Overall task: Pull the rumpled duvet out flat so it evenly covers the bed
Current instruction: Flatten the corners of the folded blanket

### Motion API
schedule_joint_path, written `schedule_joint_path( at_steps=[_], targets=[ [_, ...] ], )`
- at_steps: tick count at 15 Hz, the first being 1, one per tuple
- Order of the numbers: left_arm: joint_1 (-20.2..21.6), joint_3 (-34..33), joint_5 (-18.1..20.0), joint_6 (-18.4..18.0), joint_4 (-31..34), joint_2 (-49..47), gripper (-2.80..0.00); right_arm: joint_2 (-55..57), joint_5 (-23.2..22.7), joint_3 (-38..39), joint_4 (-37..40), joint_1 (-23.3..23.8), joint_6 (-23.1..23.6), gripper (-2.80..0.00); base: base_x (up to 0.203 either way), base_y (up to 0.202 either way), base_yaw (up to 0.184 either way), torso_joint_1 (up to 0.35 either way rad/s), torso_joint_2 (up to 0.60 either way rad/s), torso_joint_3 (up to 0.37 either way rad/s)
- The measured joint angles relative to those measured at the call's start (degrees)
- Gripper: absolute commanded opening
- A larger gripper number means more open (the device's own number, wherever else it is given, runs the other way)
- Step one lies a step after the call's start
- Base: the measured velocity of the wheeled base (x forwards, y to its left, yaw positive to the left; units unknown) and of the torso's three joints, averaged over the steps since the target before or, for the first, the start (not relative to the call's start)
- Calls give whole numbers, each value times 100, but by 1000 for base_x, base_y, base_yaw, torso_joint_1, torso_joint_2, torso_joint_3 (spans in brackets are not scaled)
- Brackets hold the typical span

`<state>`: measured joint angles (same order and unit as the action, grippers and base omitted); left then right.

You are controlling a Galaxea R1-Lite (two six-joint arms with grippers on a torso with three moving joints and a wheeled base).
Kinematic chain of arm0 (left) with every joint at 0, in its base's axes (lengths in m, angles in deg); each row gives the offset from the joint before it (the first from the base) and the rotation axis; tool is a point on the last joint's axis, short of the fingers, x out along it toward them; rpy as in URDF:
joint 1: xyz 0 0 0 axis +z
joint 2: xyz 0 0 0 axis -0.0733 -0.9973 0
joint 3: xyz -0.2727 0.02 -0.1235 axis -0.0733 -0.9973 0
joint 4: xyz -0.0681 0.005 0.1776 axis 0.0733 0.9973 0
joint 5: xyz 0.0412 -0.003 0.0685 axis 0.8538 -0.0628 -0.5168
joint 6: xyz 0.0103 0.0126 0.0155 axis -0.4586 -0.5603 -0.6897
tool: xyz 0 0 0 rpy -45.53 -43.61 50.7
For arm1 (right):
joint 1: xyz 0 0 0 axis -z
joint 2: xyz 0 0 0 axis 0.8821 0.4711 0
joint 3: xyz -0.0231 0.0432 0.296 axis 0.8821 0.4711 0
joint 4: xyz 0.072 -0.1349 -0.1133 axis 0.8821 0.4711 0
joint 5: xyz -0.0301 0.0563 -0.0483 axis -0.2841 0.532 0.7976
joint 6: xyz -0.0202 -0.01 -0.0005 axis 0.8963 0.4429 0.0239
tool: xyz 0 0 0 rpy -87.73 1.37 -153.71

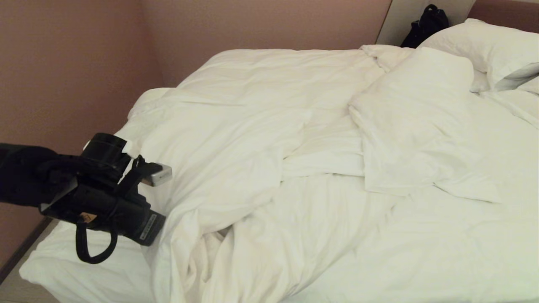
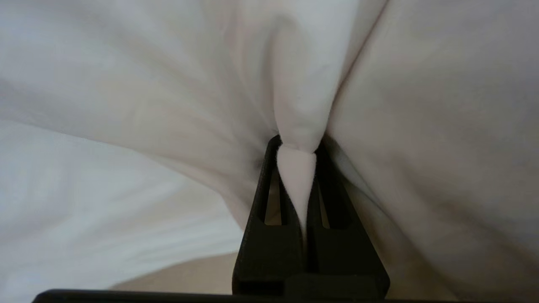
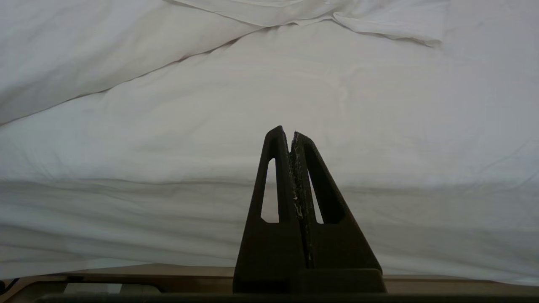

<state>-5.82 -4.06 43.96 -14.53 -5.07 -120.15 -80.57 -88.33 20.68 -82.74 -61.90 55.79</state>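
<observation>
The white duvet [image 1: 236, 160] lies rumpled on the bed [image 1: 71, 269], bunched into deep folds toward the near left corner. My left arm [image 1: 105, 202] reaches in from the left at that corner, its fingertips buried in the fabric. In the left wrist view the left gripper [image 2: 297, 145] is shut on a pinched ridge of the duvet [image 2: 303, 84], which fans out tight from the jaws. The right gripper [image 3: 291, 134] is shut and empty, facing white bedding [image 3: 294, 84] without touching it.
A pillow [image 1: 421, 113] lies askew on the duvet at the right, with another pillow [image 1: 492, 46] behind it by the headboard. A black bag [image 1: 425, 23] sits at the far end. A pinkish-brown wall [image 1: 63, 63] runs close along the bed's left side.
</observation>
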Motion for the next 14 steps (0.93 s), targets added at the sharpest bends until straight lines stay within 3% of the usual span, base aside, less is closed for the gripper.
schedule_joint_path(
  at_steps=[4, 10, 11, 14],
  targets=[
    [2, -539, -20, 39, -30, 22, -280, 0, 0, 0, -1, 0, 3, -280, 0, 0, 0, 0, 0, 0],
    [5, -724, -17, 41, -2, -81, -280, 0, -1, 0, 2, 0, -1, -280, 0, 0, 0, 0, 0, 0],
    [5, -737, -17, 42, -13, -115, 0, 0, 2, 0, 2, 0, 1, -280, 0, 0, 0, 0, 0, 0],
    [5, -769, 0, 41, -15, -179, 0, 0, 2, 0, 1, 0, 0, -280, 0, 0, 0, 0, 0, 0]
  ],
)
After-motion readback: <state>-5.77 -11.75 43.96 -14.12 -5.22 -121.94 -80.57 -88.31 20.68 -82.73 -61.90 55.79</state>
